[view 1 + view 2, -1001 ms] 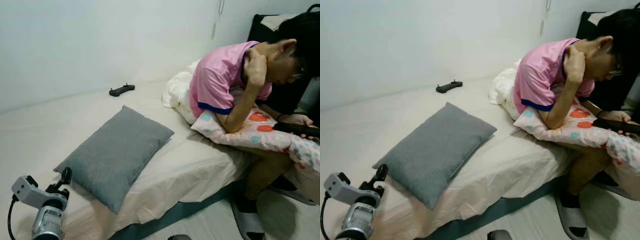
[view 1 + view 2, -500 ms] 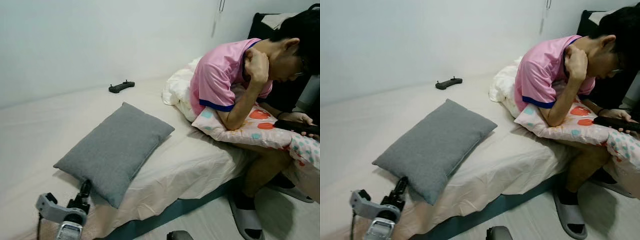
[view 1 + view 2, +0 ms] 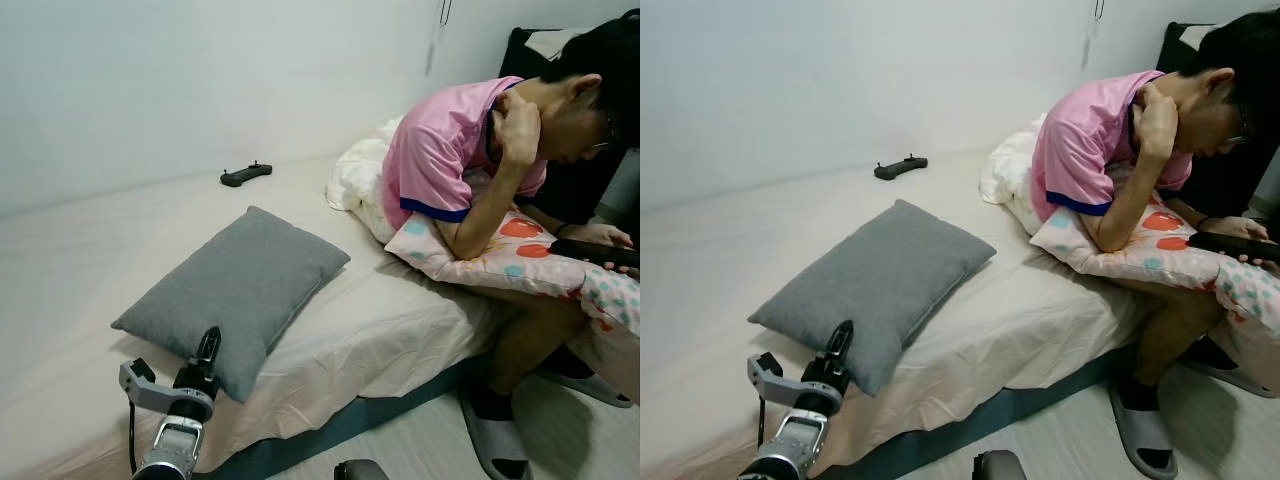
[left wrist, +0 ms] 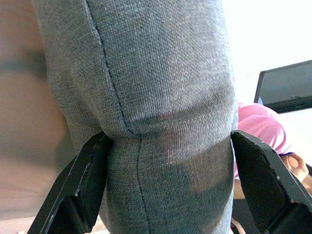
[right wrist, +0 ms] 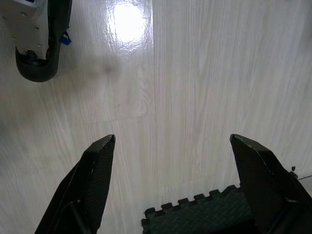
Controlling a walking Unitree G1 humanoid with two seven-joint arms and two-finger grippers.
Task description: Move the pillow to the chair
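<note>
Left arm extended forward; left gripper [image 3: 208, 345] jaws spread wide, one finger [image 4: 80, 183] each side. Right gripper [image 5: 170, 187] hangs downward, jaws wide apart.

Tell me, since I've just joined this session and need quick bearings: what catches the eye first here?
A grey pillow lies on the bed, and the left gripper has its open fingers on either side of the pillow's near edge. At the bed's right end a person in a pink shirt sits hunched over. The right gripper hangs open over the wood floor.
</note>
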